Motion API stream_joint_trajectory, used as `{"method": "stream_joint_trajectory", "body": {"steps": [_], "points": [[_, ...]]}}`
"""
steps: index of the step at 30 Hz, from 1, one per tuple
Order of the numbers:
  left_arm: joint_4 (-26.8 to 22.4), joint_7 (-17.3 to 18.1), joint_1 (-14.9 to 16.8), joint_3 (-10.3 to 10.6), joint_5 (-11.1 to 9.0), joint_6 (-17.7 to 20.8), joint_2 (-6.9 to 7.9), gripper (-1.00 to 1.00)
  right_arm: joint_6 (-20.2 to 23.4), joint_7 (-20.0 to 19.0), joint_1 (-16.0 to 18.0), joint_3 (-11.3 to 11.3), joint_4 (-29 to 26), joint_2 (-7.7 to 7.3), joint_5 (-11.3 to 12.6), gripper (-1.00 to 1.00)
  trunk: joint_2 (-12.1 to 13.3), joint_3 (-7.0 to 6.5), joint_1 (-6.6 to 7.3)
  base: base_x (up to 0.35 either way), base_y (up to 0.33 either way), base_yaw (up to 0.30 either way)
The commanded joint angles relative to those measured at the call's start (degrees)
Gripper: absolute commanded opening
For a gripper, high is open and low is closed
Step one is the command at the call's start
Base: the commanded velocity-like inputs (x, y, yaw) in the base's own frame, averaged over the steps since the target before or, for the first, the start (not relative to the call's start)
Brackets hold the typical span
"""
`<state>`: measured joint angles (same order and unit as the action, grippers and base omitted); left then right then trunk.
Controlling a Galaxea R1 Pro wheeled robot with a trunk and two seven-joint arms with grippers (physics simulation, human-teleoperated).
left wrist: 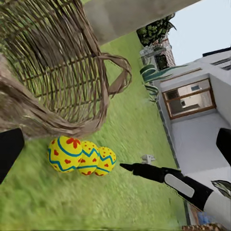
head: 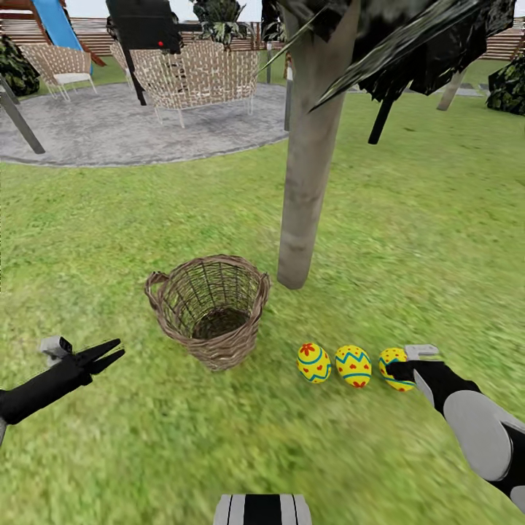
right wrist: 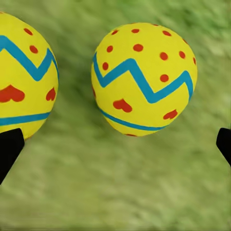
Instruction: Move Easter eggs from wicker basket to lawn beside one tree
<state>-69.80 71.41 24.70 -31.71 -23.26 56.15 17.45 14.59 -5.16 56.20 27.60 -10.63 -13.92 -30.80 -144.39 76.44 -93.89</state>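
All 3 Easter eggs [head: 354, 365] are seen lying in a row on the lawn [head: 408, 240], at 5 o'clock from the tree [head: 310, 146]. The wicker basket [head: 210, 310] looks emptied. The right claw [head: 394, 369] is spread beside the last egg; the left claw [head: 108, 354] is wide open too. Only withdrawal appears left.

Flat, even daylight, with no cast shadows or glare. The lawn [head: 109, 219] renders smeared and blurry, softest in the right wrist view; edges look jagged.
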Motion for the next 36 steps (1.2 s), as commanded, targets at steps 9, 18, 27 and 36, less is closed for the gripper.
{"method": "stream_joint_trajectory", "body": {"steps": [9, 18, 27, 36], "points": [[13.71, -2.03, -4.04, 0.05, 9.77, -6.23, -1.48, 1.0, -0.6, -0.36, -5.27, 0.0, -0.39, 0.32, -0.05, 1.0, 0.12, -2.0, 0.23, 0.0, 0.0, 0.0], [27.81, -10.87, -4.14, 0.51, 9.92, -16.48, -2.5, 1.0, -3.57, -6.9, -11.21, -0.08, 0.08, 0.53, -0.55, 1.0, 0.24, -4.0, 0.46, 0.0, 0.0, 0.0], [33.47, -17.03, -4.14, 5.31, 11.02, -21.86, -4.48, 1.0, -8.12, -8.16, -16.91, -0.18, 1.67, 4.15, -0.76, 1.0, 0.36, -5.99, 0.69, 0.0, 0.0, 0.0], [37.03, -17.39, -4.14, 5.45, 11.09, -22.09, -3.96, 1.0, -10.31, -7.93, -17.42, -0.1, 4.07, 5.91, -0.76, 1.0, 0.48, -7.98, 0.93, 0.0, 0.0, 0.0]]}}
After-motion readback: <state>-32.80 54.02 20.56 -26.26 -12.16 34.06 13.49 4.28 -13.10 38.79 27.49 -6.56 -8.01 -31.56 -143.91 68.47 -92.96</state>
